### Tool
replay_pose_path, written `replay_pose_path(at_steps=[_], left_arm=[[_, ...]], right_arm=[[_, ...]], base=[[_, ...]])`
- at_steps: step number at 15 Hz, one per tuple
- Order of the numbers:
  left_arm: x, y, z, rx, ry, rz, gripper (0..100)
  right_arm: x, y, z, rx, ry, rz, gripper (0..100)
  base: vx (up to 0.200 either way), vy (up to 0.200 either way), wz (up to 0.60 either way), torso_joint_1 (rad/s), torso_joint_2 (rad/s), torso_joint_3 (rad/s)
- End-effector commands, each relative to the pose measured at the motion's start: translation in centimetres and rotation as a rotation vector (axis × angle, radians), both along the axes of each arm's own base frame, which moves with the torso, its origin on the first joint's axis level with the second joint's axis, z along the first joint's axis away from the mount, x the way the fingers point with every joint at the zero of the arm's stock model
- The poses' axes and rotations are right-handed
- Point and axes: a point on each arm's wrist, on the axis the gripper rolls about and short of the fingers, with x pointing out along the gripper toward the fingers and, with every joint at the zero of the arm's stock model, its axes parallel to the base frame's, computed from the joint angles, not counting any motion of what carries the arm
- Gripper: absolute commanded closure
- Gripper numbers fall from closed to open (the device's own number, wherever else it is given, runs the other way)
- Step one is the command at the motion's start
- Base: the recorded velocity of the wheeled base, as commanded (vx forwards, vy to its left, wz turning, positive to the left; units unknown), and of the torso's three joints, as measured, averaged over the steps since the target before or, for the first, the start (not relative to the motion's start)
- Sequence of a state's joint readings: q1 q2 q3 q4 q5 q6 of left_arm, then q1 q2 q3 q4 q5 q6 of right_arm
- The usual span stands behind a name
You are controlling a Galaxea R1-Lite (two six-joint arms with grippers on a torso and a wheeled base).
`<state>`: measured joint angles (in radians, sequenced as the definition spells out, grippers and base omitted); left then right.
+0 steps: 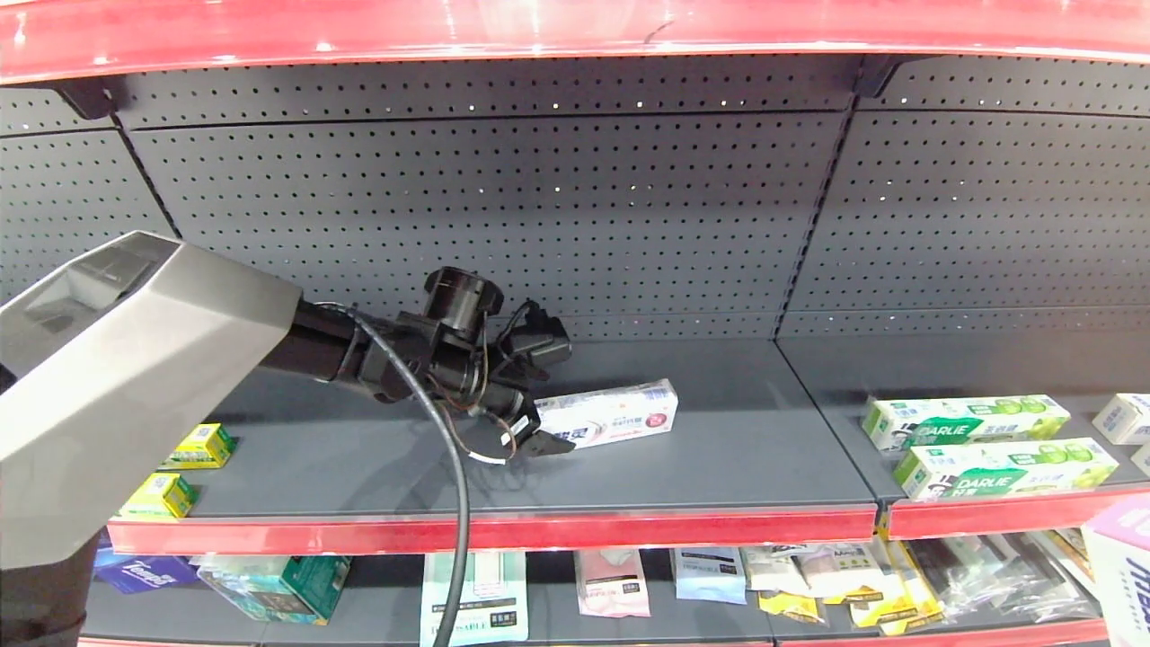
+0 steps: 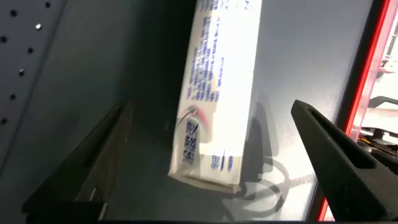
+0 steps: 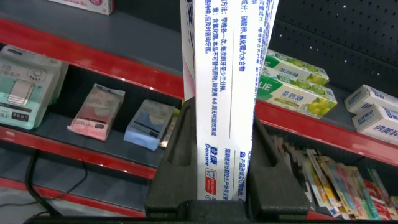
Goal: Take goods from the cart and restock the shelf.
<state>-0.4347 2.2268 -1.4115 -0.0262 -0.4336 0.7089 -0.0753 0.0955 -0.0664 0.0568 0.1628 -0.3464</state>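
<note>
shelf box: white box [image 1: 609,415] lies flat on the middle shelf [image 1: 719,449], long side roughly along the back wall, well back from the red front edge
left gripper: left gripper [image 1: 546,395] jaws spread wide, one each side of the box's near end, gap on both sides, not touching it [image 2: 214,106]
right gripper: right gripper [image 3: 221,146] closed on a second white box [image 3: 227,74], clamped across the narrow faces near one end, with most of the box sticking out past the fingers
neighbours: green boxes [image 1: 966,420] on the next shelf section to the right, yellow boxes [image 1: 199,447] at the left end, packets [image 1: 613,582] on the shelf below
step guess: one box looks placed, the held one goes next, probably beside it
handling: thin cardboard carton, looks light, stiff along its length, but the walls would dent under a hard squeeze
surface: glossy print, likely a bit slippery, so it may swivel in the fingers when gripped at the end
grip spot: best across the two narrow sides, nearer the middle for less swing
risk: long overhang may clip the box already lying there, or the back wall
</note>
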Motion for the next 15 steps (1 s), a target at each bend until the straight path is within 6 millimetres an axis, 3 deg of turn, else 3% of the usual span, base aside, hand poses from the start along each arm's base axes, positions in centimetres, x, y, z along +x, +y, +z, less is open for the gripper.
replay_pose_path(at_steps=[1,15], left_arm=[[0.12,-0.18,-0.43,0.003,0.007,-0.003,0],[0.78,-0.34,-1.24,0.008,0.018,0.000,0]], right_arm=[[-0.02,0.00,0.12,0.001,-0.003,0.000,100],[-0.07,-0.04,0.39,0.002,-0.013,-0.020,100]], base=[[0.000,0.000,0.00,0.000,0.00,0.000],[0.000,0.000,0.00,0.000,0.00,0.000]])
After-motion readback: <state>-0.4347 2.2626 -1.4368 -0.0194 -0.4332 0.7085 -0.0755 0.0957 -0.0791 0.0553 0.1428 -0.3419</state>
